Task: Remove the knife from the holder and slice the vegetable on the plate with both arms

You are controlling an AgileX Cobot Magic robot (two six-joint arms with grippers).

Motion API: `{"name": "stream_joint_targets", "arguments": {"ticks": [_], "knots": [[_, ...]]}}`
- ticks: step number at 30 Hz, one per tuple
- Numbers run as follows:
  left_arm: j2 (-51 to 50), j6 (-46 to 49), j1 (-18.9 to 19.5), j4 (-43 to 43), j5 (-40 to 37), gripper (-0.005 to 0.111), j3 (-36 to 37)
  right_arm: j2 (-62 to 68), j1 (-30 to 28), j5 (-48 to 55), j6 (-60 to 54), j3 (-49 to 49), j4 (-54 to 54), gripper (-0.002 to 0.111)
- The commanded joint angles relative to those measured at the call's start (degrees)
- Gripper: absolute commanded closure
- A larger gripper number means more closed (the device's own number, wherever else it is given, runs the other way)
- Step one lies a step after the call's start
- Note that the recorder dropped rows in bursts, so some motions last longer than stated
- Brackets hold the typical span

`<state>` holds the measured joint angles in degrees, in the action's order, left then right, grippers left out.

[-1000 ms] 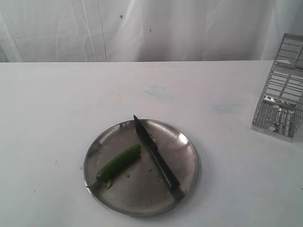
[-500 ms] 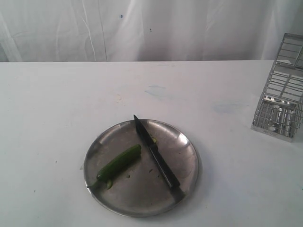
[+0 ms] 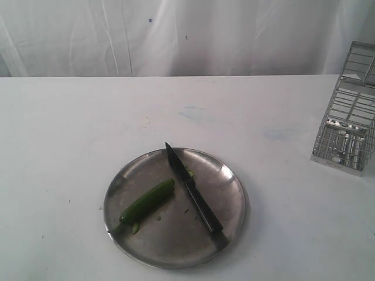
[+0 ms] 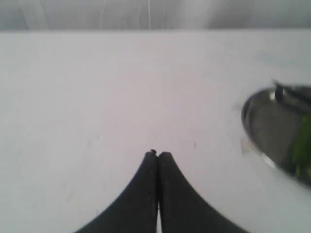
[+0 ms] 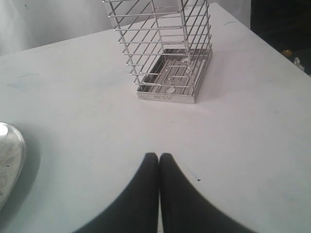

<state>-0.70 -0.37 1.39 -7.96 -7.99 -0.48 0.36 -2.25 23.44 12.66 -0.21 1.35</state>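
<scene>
The knife (image 3: 193, 190) lies slantwise across the plate (image 3: 233, 175), handle at its right rim, so we judge our right tool (image 5: 159, 155) nearer; it and the left tool (image 4: 158, 154) are pinched shut, empty.

Soft even light, faint shadows; left wrist view blurred.

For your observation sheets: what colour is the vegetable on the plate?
The vegetable is green; exterior view shows it best.

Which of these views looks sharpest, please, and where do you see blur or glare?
Exterior view: sharp, evenly lit, dull glare on the plate. Left wrist view: plate and vegetable blurred at the edge. Right wrist view: holder crisp, wires distinct.
</scene>
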Motion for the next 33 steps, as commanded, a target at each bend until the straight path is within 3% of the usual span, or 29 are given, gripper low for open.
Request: {"name": "stream_joint_targets", "arguments": {"ticks": [1,33], "knots": [[0.7,-0.6,0.7,5.1,-11.2,0.107,0.5,-0.4,-0.4,-0.4,0.1,0.2,0.1,0.108],[0.7,2.4,0.7,5.1,-11.1,0.107,0.5,-0.4,-0.4,-0.4,0.1,0.2,0.1,0.108]]}}
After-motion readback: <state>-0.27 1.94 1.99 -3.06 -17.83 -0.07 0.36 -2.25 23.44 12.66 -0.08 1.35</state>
